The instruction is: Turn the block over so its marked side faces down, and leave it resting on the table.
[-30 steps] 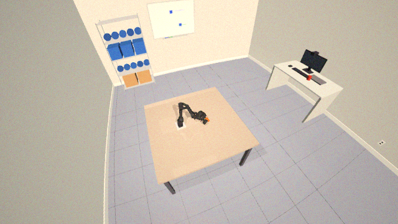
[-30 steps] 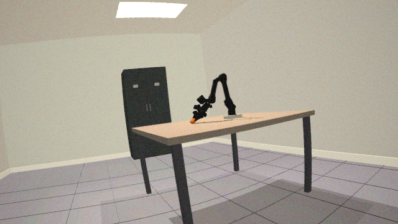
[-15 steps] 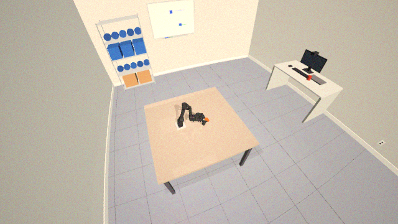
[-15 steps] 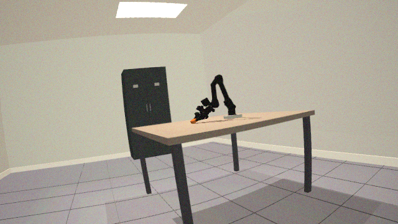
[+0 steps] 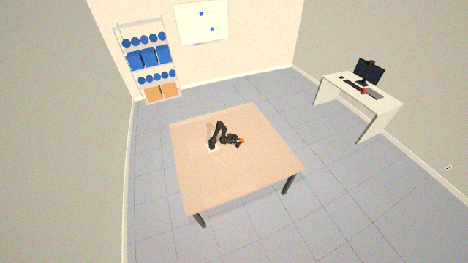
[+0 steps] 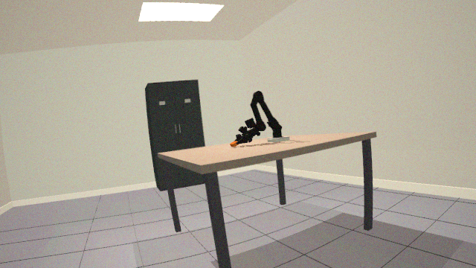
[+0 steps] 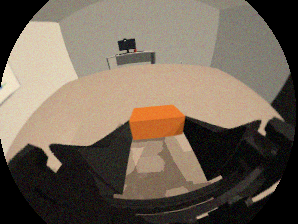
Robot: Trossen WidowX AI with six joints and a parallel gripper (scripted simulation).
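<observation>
The orange block (image 5: 241,140) (image 6: 233,144) (image 7: 157,122) is held between the fingertips of my gripper (image 5: 240,142) (image 6: 236,143) (image 7: 156,120). The gripper is shut on it and reaches out low over the table (image 5: 205,183) (image 6: 297,149) (image 7: 100,100), pitched forward and slightly down. In the wrist view two plain orange faces of the block show, an upper one and one toward the camera. No mark can be made out on them, and the other faces are hidden. The block is at or just above the table top; which one I cannot tell.
The arm's pale base plate (image 5: 212,147) (image 6: 278,139) stands on the table behind the gripper. A white desk (image 5: 384,104) with a monitor (image 5: 368,71) (image 7: 127,45), a shelf rack with blue and orange items, and a dark cabinet (image 6: 176,112) stand away from the table.
</observation>
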